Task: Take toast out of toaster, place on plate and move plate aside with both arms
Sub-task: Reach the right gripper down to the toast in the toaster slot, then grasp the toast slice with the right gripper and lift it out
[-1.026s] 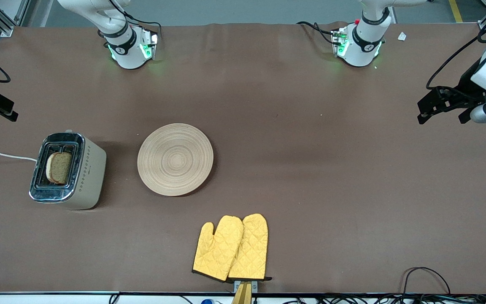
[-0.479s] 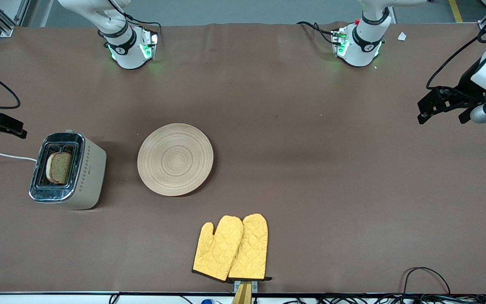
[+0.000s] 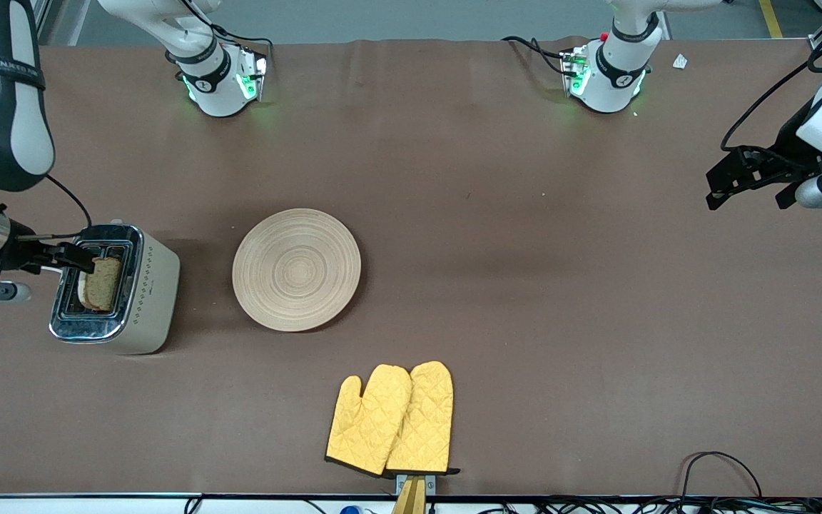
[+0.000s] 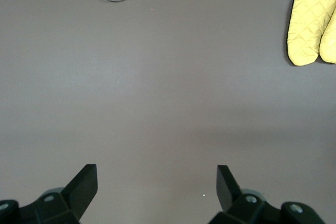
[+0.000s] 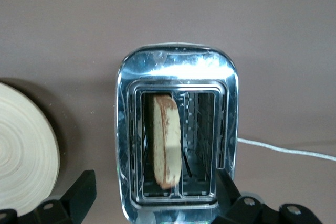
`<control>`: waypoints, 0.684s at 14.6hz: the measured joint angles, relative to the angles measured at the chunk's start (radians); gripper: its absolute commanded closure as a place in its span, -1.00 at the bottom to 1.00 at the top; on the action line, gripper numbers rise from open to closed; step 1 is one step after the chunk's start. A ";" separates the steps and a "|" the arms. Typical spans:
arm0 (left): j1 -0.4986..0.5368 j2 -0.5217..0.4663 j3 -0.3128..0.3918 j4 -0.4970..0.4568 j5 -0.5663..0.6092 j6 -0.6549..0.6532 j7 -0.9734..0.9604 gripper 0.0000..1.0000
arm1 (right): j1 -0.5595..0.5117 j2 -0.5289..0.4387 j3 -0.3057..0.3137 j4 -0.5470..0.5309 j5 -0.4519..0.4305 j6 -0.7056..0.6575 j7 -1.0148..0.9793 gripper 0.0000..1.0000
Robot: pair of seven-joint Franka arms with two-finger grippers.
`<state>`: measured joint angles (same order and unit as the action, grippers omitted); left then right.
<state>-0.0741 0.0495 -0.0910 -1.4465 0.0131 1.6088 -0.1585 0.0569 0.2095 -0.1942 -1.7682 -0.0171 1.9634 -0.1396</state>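
Observation:
The toast (image 3: 103, 283) stands upright in one slot of the chrome and cream toaster (image 3: 115, 289) at the right arm's end of the table. My right gripper (image 3: 72, 258) is open above the toaster, its fingers on either side of the toaster's top, clear of the bread. The right wrist view shows the toast (image 5: 167, 140) in the slot nearer the plate, with the right gripper (image 5: 155, 179) open over the toaster (image 5: 176, 66). The round wooden plate (image 3: 296, 269) lies bare beside the toaster and shows in the right wrist view (image 5: 23, 150). My left gripper (image 3: 748, 194) waits open and empty (image 4: 156, 174) over the left arm's end.
Two yellow oven mitts (image 3: 391, 419) lie near the table's front edge, nearer the camera than the plate; they show in the left wrist view (image 4: 312, 24). A white power cord (image 5: 283, 150) runs from the toaster off the table.
My right arm has swung in from the table's end and brought its open gripper over the toaster. The left arm, toast and plate have not moved.

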 measured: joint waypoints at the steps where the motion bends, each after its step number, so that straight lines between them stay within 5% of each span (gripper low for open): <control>1: 0.000 0.000 0.000 0.000 0.000 0.000 0.000 -1.00 | 0.000 0.010 0.000 -0.016 0.000 0.036 0.000 -1.00; 5: 0.001 0.000 0.000 0.000 0.000 0.000 0.000 -1.00 | -0.003 0.046 -0.001 -0.061 0.000 0.119 0.000 -0.93; 10: 0.001 0.000 0.000 0.000 0.000 0.000 0.000 -1.00 | -0.010 0.053 -0.002 -0.097 0.000 0.162 -0.032 0.70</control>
<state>-0.0729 0.0495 -0.0907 -1.4466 0.0131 1.6088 -0.1581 0.0467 0.2629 -0.1958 -1.8652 -0.0167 2.1257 -0.1714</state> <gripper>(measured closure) 0.000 0.229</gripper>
